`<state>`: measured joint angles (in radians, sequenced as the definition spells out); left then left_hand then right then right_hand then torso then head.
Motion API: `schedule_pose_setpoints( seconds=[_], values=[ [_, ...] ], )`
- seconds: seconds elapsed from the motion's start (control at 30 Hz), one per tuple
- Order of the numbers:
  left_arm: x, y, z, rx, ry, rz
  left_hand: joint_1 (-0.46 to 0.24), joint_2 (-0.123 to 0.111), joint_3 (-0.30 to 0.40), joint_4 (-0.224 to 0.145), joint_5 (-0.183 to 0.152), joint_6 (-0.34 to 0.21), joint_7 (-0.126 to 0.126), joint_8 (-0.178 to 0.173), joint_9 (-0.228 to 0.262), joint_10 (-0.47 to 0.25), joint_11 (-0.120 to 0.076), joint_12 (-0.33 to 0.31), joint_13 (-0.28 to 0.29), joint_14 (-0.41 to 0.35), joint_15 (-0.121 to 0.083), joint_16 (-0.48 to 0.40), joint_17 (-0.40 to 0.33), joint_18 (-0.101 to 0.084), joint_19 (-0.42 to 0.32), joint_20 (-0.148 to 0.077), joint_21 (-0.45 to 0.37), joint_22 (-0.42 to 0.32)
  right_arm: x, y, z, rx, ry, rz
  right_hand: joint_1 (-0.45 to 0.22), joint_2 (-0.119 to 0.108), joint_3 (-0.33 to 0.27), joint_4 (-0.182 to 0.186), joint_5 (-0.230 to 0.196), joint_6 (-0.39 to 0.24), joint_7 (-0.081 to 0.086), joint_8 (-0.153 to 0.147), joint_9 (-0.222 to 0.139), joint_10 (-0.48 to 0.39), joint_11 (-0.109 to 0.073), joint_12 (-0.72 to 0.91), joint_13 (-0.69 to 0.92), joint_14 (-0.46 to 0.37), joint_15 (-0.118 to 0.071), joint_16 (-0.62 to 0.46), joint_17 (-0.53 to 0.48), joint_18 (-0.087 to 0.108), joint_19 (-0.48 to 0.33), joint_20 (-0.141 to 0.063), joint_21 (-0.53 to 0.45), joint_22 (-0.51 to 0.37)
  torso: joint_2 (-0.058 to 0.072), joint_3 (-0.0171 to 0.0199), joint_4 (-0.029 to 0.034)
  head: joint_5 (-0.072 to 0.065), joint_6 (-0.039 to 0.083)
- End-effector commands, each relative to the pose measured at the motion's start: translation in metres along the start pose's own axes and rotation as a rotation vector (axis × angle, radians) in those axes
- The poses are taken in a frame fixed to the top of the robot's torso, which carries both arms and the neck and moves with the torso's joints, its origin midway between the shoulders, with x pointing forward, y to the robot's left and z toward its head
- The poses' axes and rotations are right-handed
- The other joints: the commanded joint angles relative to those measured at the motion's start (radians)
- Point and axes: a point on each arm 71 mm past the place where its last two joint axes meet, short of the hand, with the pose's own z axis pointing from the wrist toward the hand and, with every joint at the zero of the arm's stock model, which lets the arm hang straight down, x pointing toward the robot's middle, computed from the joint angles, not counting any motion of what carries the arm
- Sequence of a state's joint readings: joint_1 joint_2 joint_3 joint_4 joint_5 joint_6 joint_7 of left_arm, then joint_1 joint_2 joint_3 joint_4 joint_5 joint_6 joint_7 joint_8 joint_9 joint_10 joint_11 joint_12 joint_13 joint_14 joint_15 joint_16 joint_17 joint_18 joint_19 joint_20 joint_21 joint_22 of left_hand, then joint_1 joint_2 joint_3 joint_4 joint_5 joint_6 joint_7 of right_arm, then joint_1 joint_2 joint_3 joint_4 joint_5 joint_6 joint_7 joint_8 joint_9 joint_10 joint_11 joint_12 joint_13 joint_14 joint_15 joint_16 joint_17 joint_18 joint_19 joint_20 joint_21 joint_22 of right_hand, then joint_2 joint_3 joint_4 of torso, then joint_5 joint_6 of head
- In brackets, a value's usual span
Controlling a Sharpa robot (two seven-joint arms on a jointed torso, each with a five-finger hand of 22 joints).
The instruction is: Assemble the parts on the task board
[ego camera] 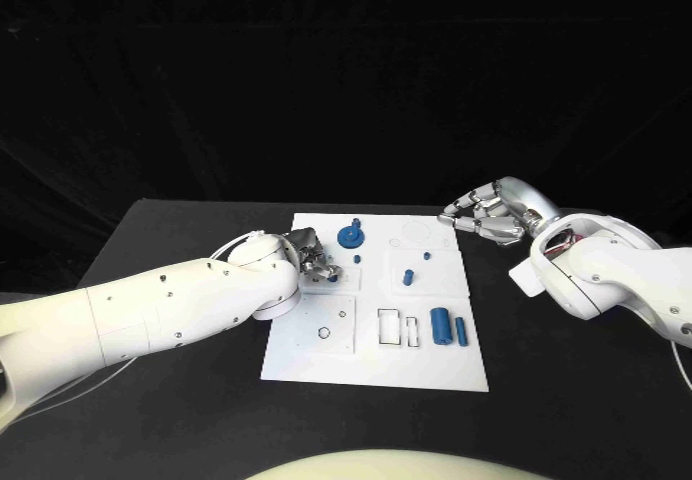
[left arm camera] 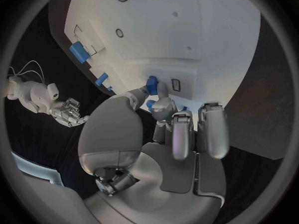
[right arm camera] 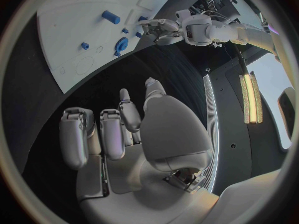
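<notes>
The white task board (ego camera: 325,355) (left arm camera: 187,25) (right arm camera: 69,20) lies in the middle of the black table. My left hand (ego camera: 310,262) (left arm camera: 165,114) hovers over its left part and pinches a small blue part (left arm camera: 151,84) (ego camera: 330,271) between thumb and a finger. A blue gear-like part (ego camera: 351,236) (right arm camera: 121,44) sits near the far edge. Small blue pegs (ego camera: 408,275) stand mid-board. Two blue cylinders (ego camera: 440,326) (left arm camera: 77,51) lie at the board's right side. My right hand (ego camera: 483,215) (right arm camera: 118,129) holds nothing, fingers closed, off the board's far right corner.
Rectangular slots (ego camera: 392,326) and round holes (ego camera: 326,333) mark the board's near half. Black table (ego camera: 173,400) surrounds the board, with a dark cloth behind. My right arm (ego camera: 606,275) lies over the table's right side.
</notes>
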<state>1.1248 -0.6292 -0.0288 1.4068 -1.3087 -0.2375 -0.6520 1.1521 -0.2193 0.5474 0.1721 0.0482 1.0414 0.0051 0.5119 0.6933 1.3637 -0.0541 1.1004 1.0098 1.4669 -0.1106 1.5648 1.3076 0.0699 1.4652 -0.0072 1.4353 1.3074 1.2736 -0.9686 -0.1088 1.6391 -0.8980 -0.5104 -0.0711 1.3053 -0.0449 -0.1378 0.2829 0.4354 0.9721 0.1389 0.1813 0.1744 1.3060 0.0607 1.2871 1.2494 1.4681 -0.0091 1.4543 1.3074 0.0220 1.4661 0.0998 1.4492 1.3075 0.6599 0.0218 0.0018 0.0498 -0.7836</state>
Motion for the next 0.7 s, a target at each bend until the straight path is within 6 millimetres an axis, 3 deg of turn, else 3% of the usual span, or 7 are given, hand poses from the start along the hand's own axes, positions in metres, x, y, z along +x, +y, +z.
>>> schedule_pose_setpoints(
  seconds=[0.03,0.17,0.4,0.7],
  values=[
    [0.0028,0.0016,0.0001,-0.011,0.012,0.003,-0.001,-0.007,-0.022,0.008,0.003,0.006,0.002,0.006,0.002,0.000,-0.006,0.003,0.000,0.104,-0.004,0.006,0.263,-0.017,0.008,-0.008,0.002,0.004,0.0003,0.0008,-0.0001,-0.013,-0.001,-0.008,-0.005,0.005,-0.007,-0.001,0.005,-0.005,-0.001,0.005,0.002,-0.003,-0.004,-0.007,-0.001,0.052,-0.007,-0.007,0.048,0.014,0.018,-0.007,-0.004,0.171,0.000,-0.0001,-0.0001,-0.001,0.000],
    [0.0027,0.0017,0.0002,-0.012,0.012,-0.003,-0.010,-0.006,-0.092,0.039,0.003,0.009,0.003,0.006,0.005,0.001,-0.005,0.006,0.003,0.104,-0.003,0.006,0.263,-0.016,0.008,-0.007,0.001,0.004,0.0002,0.0008,-0.0002,-0.013,-0.001,-0.008,-0.009,0.006,-0.010,0.002,0.005,-0.006,-0.001,0.005,0.002,-0.004,-0.004,-0.008,-0.003,0.052,-0.007,-0.009,0.045,0.014,0.017,-0.007,-0.005,0.170,0.000,0.0000,0.0003,-0.001,-0.001],
    [0.0023,0.0022,0.0003,-0.015,0.008,-0.009,0.010,0.017,-0.201,0.082,0.003,0.011,0.003,0.004,0.009,0.000,-0.005,0.007,0.003,0.104,-0.003,0.006,0.263,-0.016,0.008,-0.007,0.000,0.005,0.0001,0.0007,-0.0001,-0.012,-0.002,-0.008,-0.017,0.009,-0.015,0.004,0.005,-0.007,-0.001,0.006,0.004,-0.004,-0.004,-0.008,-0.003,0.052,-0.007,-0.009,0.045,0.015,0.017,-0.007,-0.007,0.169,0.000,0.0003,-0.0004,-0.001,0.000],
    [0.0018,0.0026,0.0005,-0.018,0.001,-0.016,0.027,0.034,-0.260,0.110,0.004,0.013,0.003,0.002,0.010,0.000,-0.004,0.009,0.005,0.104,-0.003,0.006,0.263,-0.017,0.010,-0.008,0.001,0.007,-0.0001,0.0003,-0.0001,-0.011,-0.002,-0.008,-0.017,0.010,-0.016,0.004,0.006,-0.007,-0.001,0.006,0.004,-0.004,-0.004,-0.008,-0.003,0.051,-0.007,-0.010,0.045,0.015,0.017,-0.007,-0.007,0.170,0.001,0.0004,-0.0002,-0.003,0.001]
  ],
)
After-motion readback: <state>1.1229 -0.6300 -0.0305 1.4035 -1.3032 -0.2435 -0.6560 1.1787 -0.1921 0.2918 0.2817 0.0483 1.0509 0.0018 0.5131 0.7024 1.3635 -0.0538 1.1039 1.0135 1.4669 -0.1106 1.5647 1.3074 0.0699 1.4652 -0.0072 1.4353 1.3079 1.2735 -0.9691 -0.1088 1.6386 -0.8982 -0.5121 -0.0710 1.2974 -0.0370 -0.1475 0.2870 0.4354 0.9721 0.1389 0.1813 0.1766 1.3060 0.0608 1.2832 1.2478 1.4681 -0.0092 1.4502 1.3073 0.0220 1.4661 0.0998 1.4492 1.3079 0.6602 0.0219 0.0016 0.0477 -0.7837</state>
